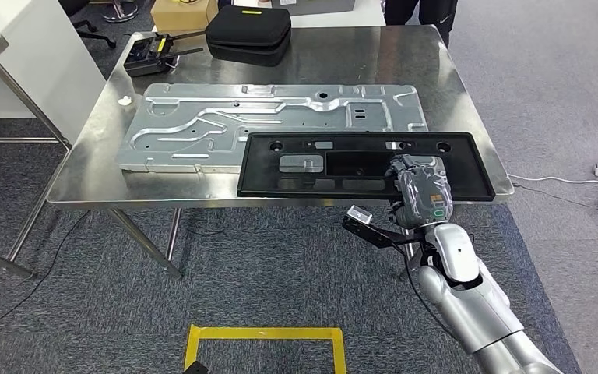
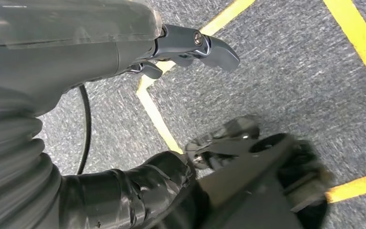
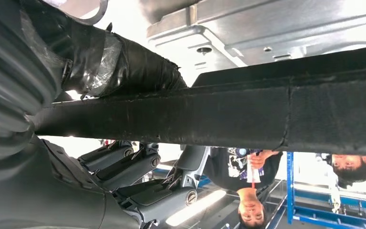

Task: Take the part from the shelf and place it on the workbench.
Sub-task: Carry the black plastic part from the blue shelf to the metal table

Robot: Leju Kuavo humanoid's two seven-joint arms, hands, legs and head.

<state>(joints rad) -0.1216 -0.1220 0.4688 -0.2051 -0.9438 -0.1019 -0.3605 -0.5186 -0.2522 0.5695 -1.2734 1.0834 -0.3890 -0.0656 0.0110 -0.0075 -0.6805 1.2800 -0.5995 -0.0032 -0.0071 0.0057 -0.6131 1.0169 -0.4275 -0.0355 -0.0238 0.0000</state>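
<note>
- My right hand (image 1: 419, 187) grips the black plastic tray (image 1: 358, 162) by its 5 o'clock edge, above the steel desk (image 1: 467, 93).
- My left hand (image 2: 190, 47) hangs empty, fingers apart.

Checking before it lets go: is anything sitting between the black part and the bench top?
Partly. The right hand holds the black part over the workbench. Its far edge overlaps the silver plate lying there; whether they touch is unclear. The near edge overhangs the bench front.
</note>
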